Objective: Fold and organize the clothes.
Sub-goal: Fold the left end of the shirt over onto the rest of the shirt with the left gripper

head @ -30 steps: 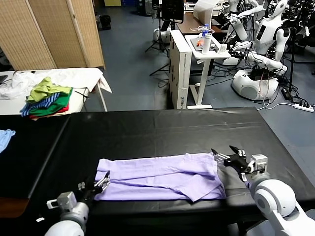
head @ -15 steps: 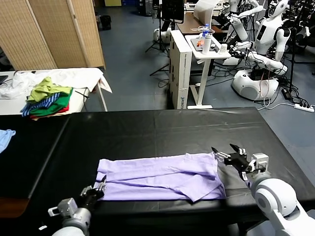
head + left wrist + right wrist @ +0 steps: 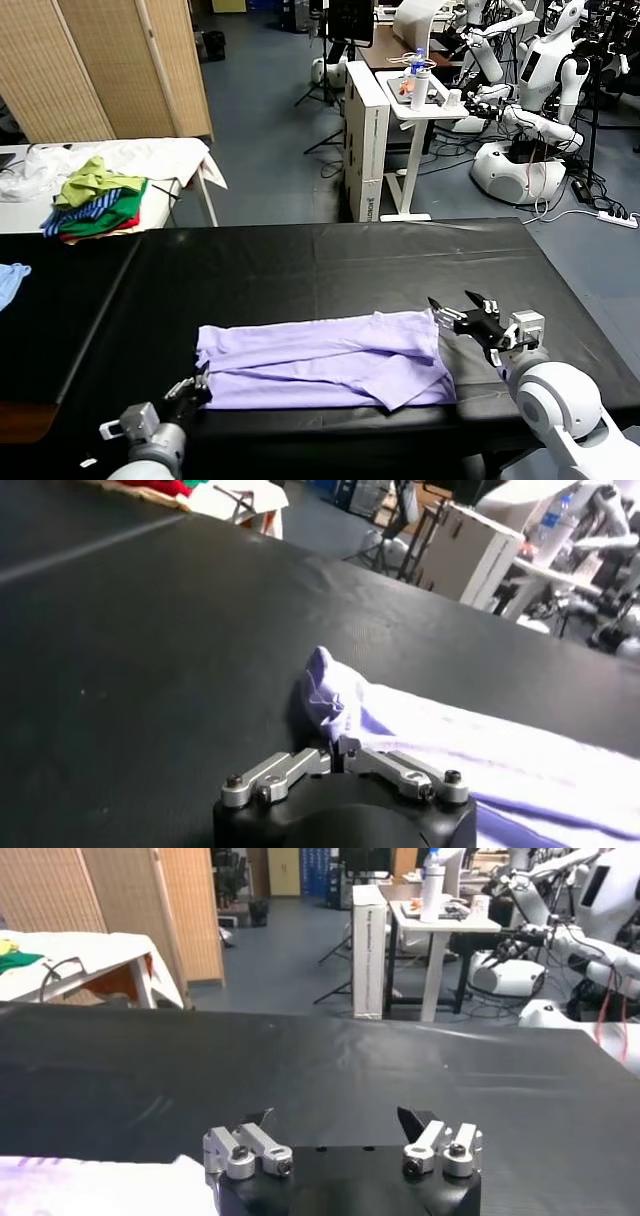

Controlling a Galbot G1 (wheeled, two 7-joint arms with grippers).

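Observation:
The lavender T-shirt (image 3: 320, 355) lies spread lengthwise along the near part of the black table (image 3: 300, 260). My left gripper (image 3: 197, 385) is at the middle of the shirt's left end, shut on a pinch of the fabric. The left wrist view shows the far part of that end bunched up (image 3: 325, 685) just beyond my closed left gripper (image 3: 340, 748). My right gripper (image 3: 452, 302) hovers open just off the shirt's right end. In the right wrist view nothing is between the right gripper (image 3: 335, 1118) fingers, and a strip of the shirt (image 3: 100, 1188) shows beside it.
A pile of green, yellow and striped garments (image 3: 95, 195) rests on a white table at the back left. A light blue cloth (image 3: 10, 280) lies at the far left edge. A white cart (image 3: 420, 95) and other robots (image 3: 530, 90) stand beyond the table.
My left gripper went from open to shut on the middle of the shirt's left end, and that end is now bunched up. The right gripper has stayed open in nearly the same place.

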